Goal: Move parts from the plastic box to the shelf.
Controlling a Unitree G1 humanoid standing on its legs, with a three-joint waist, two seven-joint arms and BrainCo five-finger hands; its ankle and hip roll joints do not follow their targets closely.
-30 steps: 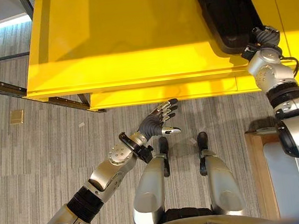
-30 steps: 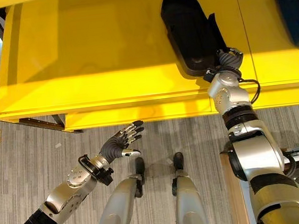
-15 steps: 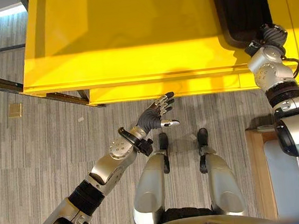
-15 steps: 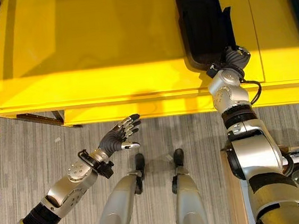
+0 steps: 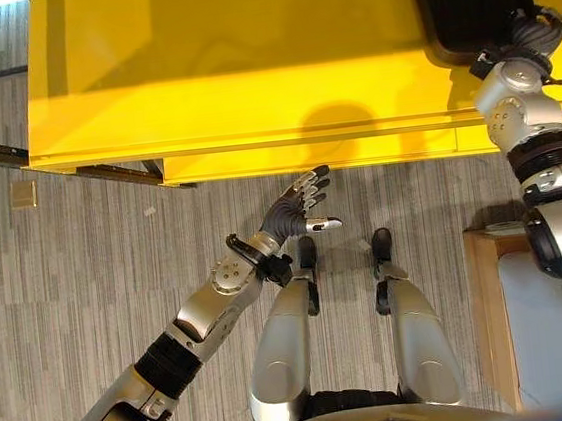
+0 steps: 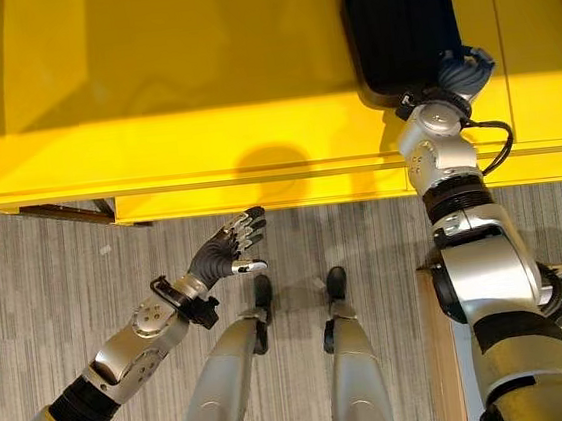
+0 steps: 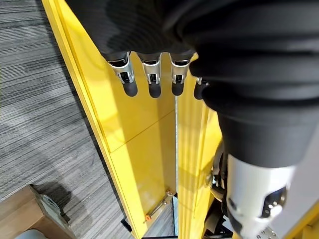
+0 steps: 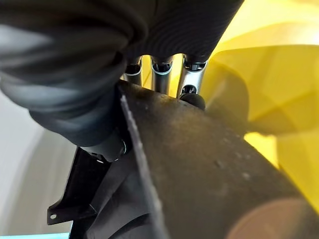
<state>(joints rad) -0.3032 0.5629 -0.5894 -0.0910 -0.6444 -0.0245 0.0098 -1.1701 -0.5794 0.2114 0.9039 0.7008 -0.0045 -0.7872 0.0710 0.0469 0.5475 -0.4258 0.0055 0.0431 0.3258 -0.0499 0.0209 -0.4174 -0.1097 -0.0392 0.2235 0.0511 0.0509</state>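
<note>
A black part (image 6: 390,23) is seen lying on the yellow shelf (image 6: 167,82), toward its right side, with its near end close to the shelf's front edge. The right hand (image 6: 457,69) is placed at that near end of the part. In the right wrist view the fingers (image 8: 162,74) are seen reaching over the part's dark edge (image 8: 199,164), with the thumb side below it, so the part appears to be gripped between them.

The left hand (image 5: 296,212) is held above the grey floor (image 5: 87,281), just in front of the shelf's lower front panel and apart from it. Its fingers (image 7: 149,82) are extended and relaxed, the thumb is held apart, and nothing is held by them.

A wooden-edged box (image 5: 485,290) is seen at the right, beside the right arm.
</note>
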